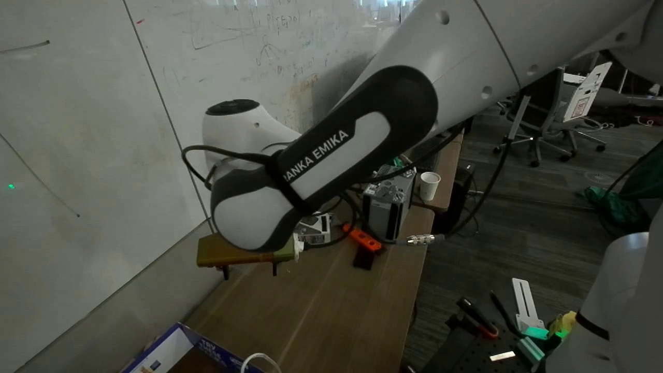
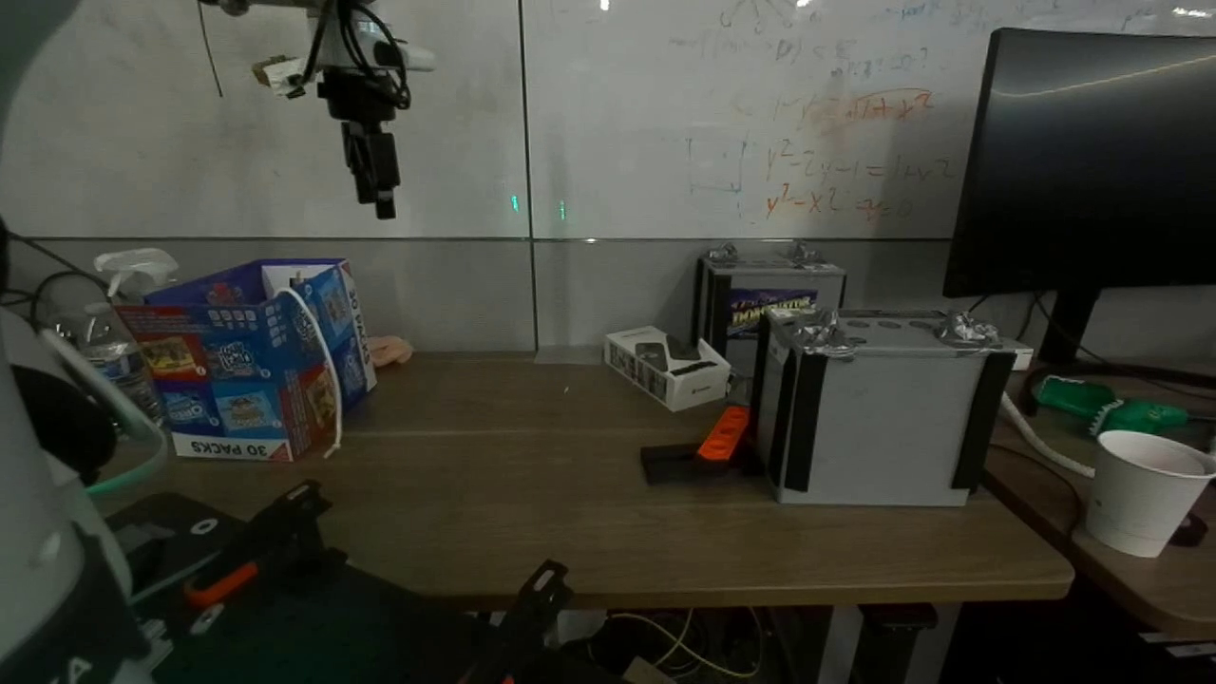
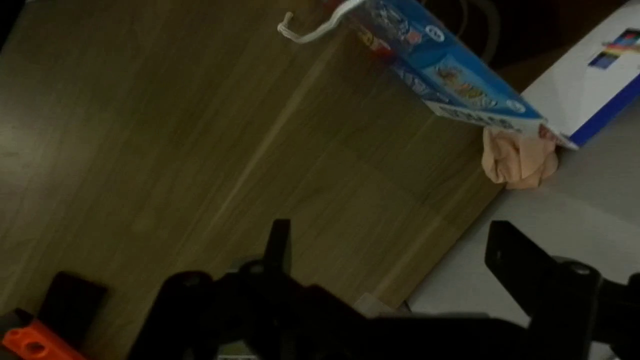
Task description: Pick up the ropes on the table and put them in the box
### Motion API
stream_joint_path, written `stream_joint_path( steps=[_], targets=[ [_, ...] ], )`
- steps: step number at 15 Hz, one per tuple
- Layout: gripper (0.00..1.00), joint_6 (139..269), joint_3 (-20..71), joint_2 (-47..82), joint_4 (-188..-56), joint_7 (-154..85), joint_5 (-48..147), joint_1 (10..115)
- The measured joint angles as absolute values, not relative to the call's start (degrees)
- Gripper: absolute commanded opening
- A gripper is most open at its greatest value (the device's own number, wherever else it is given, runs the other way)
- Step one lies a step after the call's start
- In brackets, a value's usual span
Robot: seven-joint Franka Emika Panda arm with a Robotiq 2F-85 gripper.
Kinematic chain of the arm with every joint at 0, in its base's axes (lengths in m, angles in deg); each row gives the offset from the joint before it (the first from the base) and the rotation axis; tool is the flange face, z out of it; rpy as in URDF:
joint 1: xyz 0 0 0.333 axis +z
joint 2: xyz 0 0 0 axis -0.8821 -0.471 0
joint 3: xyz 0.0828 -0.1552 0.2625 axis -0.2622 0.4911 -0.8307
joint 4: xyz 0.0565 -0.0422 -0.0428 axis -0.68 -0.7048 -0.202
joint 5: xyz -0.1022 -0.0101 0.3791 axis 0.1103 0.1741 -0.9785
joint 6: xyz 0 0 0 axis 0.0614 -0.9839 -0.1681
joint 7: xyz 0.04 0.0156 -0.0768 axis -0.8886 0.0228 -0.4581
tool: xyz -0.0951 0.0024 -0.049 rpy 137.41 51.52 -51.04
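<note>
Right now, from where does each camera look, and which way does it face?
In an exterior view: high up, looking down along the table; the arm crosses in front.
In an exterior view: beside the table, facing the whiteboard across it; the tool hangs at upper left, and part of the arm, it seems, stands at the left edge.
Wrist view: on the wrist, looking down at the table, the box and a rope; the tool's fingers stand apart at the bottom.
Both exterior views share the whiteboard, table, box and rope.
</note>
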State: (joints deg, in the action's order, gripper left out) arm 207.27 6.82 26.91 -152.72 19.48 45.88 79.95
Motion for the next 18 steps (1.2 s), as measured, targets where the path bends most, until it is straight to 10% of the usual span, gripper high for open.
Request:
stream_joint_path(
  steps=[18],
  targets=[
    [1.0, 220.5, 0.4, 9.1, -160.2, 4.5, -5.9, 72.0]
  ],
)
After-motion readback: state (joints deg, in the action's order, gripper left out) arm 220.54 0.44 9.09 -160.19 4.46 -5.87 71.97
